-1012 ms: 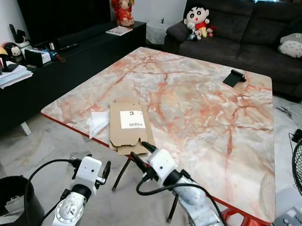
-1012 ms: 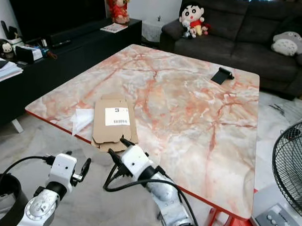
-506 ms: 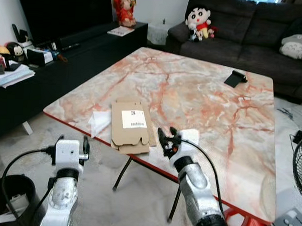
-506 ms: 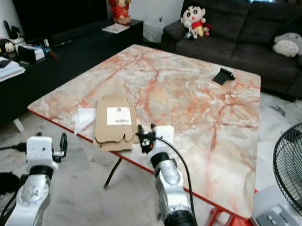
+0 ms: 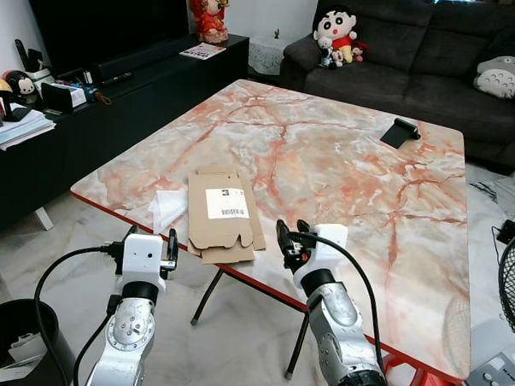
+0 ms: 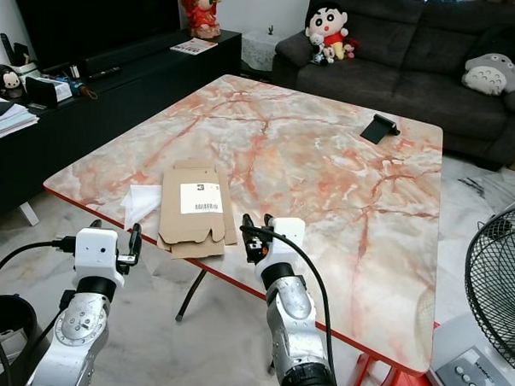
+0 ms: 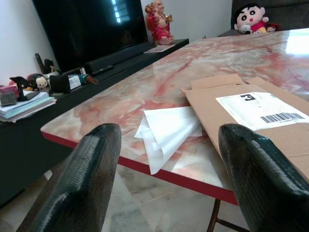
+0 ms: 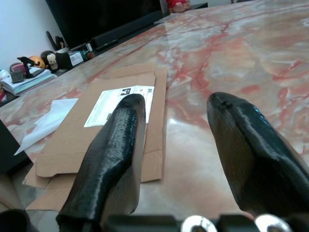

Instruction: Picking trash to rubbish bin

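Right wrist view: spread fingers (image 8: 116, 150) over flattened cardboard (image 8: 104, 125).

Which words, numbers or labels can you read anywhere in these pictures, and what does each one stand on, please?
"3": a bold black digit at the top of the white shipping label on the flattened cardboard box.
Barcode and small print on the same label: too small and blurred to read.
Booklet on the black TV cabinet: print unreadable.
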`<state>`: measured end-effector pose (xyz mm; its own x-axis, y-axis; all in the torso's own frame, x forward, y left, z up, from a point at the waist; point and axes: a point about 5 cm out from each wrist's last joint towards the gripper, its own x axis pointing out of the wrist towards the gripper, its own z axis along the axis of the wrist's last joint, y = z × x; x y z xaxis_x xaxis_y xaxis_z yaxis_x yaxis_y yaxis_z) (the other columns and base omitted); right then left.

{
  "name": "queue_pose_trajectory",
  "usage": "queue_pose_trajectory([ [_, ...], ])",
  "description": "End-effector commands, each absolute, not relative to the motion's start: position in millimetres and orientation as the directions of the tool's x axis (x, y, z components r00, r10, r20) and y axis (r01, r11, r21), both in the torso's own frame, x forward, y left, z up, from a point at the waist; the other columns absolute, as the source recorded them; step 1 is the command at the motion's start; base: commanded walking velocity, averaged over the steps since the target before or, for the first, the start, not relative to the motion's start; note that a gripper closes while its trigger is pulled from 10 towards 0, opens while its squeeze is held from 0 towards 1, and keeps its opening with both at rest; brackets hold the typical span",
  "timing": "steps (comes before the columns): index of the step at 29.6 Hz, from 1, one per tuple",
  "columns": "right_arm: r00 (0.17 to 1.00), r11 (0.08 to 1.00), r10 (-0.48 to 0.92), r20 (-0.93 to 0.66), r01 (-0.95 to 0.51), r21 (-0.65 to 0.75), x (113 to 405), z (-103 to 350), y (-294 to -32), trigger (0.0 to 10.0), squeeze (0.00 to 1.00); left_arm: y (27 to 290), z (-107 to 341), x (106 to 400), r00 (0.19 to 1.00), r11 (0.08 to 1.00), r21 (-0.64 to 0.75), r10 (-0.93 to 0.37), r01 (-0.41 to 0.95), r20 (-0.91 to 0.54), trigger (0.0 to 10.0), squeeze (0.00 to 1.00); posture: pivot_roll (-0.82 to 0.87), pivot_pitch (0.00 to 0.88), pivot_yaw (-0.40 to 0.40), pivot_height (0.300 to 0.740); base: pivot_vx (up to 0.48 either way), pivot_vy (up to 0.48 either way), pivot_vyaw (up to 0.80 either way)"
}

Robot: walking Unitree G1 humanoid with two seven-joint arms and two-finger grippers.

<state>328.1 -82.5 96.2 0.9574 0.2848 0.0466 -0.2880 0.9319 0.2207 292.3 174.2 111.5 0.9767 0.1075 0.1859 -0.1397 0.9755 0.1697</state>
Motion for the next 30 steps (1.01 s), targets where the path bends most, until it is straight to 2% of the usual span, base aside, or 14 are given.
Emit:
queue_pose_trajectory([
  [1, 0.962, 0.935, 0.264, 0.066, -0.272, 0.228, 330, 101, -86, 10.0, 0.0, 172, 111, 295, 0.98, 0.974, 0.191, 0.088, -0.123, 0.181, 10.0, 0.0, 0.02, 0.026, -0.022, 0.74, 0.0, 0.0, 0.0],
  [4, 0.964, 0.935, 0.258, 0.061, -0.266, 0.235, 332, 102, -87, 10.0, 0.0, 172, 112, 296, 0.98, 0.975, 0.189, 0.087, -0.121, 0.18, 10.0, 0.0, 0.02, 0.019, -0.024, 0.74, 0.0, 0.0, 0.0],
  [8, 0.965, 0.936, 0.256, 0.056, -0.262, 0.237, 333, 102, -88, 10.0, 0.0, 170, 110, 296, 0.981, 0.976, 0.187, 0.082, -0.114, 0.174, 10.0, 0.0, 0.02, 0.013, -0.024, 0.74, 0.0, 0.123, -0.76],
  [20, 0.965, 0.934, 0.255, 0.066, -0.264, 0.242, 331, 102, -85, 10.0, 0.0, 169, 109, 297, 0.983, 0.975, 0.193, 0.076, -0.108, 0.168, 10.0, 0.0, 0.02, 0.0, -0.023, 0.74, 0.0, 0.263, 0.0],
  [26, 0.963, 0.932, 0.26, 0.069, -0.269, 0.242, 332, 102, -85, 10.0, 0.0, 168, 110, 298, 0.983, 0.972, 0.214, 0.06, -0.097, 0.176, 10.0, 0.0, 0.02, 0.004, -0.024, 0.74, 0.0, 0.0, 0.0],
  [27, 0.962, 0.932, 0.264, 0.069, -0.273, 0.237, 332, 102, -85, 10.0, 0.0, 153, 90, 296, 0.998, 0.995, 0.089, -0.053, 0.049, 0.043, 10.0, 0.0, 0.02, 0.024, -0.028, 0.74, 0.0, 0.0, 0.0],
  [30, 0.961, 0.932, 0.268, 0.069, -0.277, 0.234, 332, 102, -84, 10.0, 0.0, 144, 81, 294, 0.994, 0.993, 0.03, -0.11, 0.111, -0.014, 10.0, 0.0, 0.02, 0.033, -0.027, 0.74, 0.0, 0.0, 0.0],
])
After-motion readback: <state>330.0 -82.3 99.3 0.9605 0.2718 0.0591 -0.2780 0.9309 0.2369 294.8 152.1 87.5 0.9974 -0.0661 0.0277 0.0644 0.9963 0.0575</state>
